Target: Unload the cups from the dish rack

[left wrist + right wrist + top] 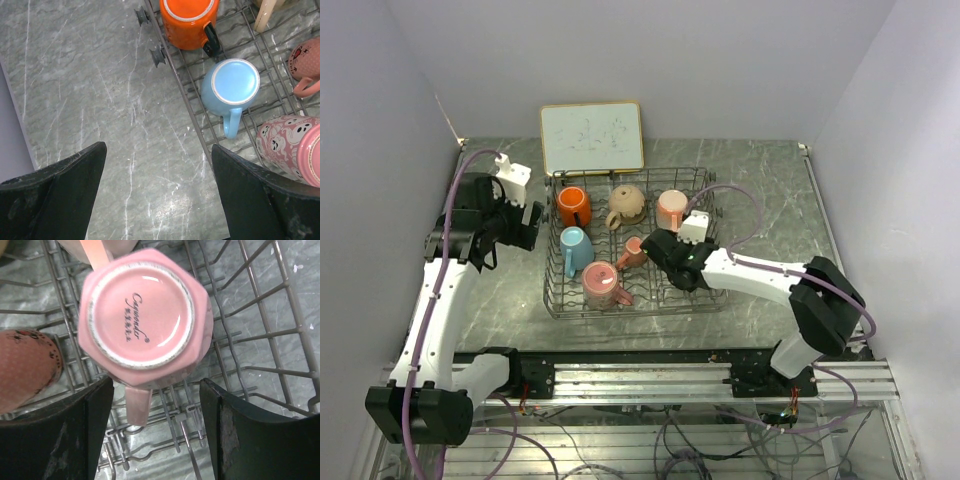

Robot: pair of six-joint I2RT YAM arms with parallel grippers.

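Right gripper (156, 386): jaws apart, straddling the handle (137, 407) of the inverted pink mug (140, 315) just ahead. Left gripper (159, 150): jaws apart. Risk: fingers (55, 440) snag dish rack (260, 340) wires, tipping the mug.

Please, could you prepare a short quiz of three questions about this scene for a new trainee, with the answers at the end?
1. True or false: the left tool is open above the bare table, beside the dish rack.
2. In the right wrist view, which part of the pink cup just ahead of the right tool faces the camera? A) its mouth B) its base, with a printed mark C) only its side
3. In the top view, what colour is the corner cup at the rack's far left?
Key: 1 true; 2 B; 3 orange.
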